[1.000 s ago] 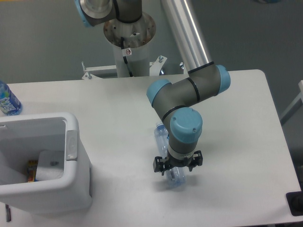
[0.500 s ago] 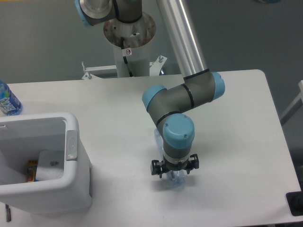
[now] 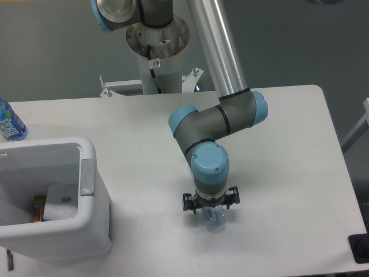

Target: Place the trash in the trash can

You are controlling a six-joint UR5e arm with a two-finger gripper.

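While the arm's wrist points straight down over the white table (image 3: 288, 144), the gripper (image 3: 211, 209) sits directly above the clear plastic bottle (image 3: 214, 219), whose lower end pokes out beneath the wrist toward the table's near edge. The fingertips show on both sides below the wrist housing, and the jaws are spread around the bottle, not clamped on it. Well to the left stands the trash can (image 3: 92, 202), a white bin with a thick rim, and 1 white crumpled wrapper (image 3: 60, 202) already lies inside it (beside something colourful). A second bottle with a blue label (image 3: 10, 122) stands at the table's far left edge.
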